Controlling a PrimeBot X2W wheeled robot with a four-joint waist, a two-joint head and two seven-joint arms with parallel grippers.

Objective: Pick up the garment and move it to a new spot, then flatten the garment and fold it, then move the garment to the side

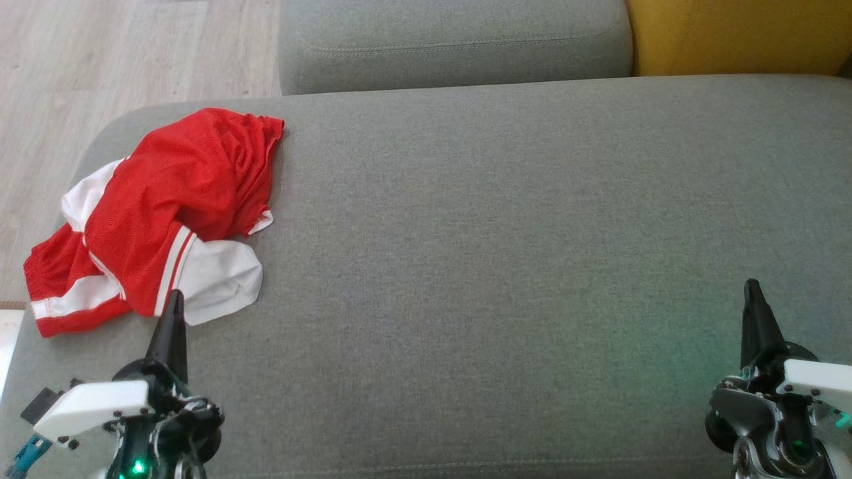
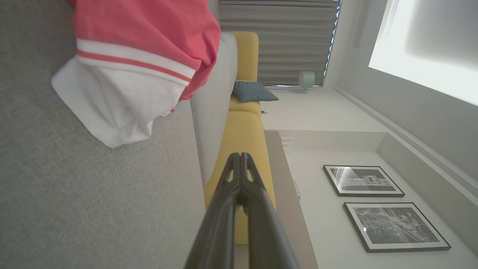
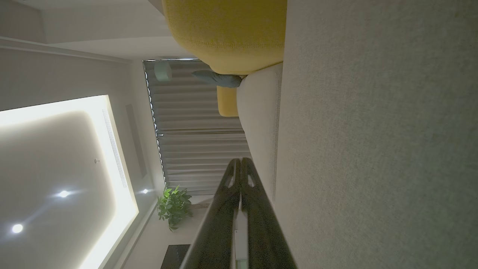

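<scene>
A crumpled red garment [image 1: 173,199] with white stripes and white panels lies on the left end of the grey sofa seat [image 1: 499,233], one corner hanging over the left edge. My left gripper [image 1: 174,296] is shut and empty, its tip just in front of the garment's white flap [image 1: 219,279]. In the left wrist view the garment [image 2: 138,45] sits up and left of the closed gripper [image 2: 239,156]. My right gripper [image 1: 752,287] is shut and empty over bare cushion at the lower right, far from the garment; the right wrist view shows its fingertips [image 3: 241,161] together.
A grey back cushion [image 1: 452,40] and a yellow cushion [image 1: 739,33] stand behind the seat. Wooden floor [image 1: 100,60] lies beyond the sofa's left edge. The seat's middle and right are bare fabric.
</scene>
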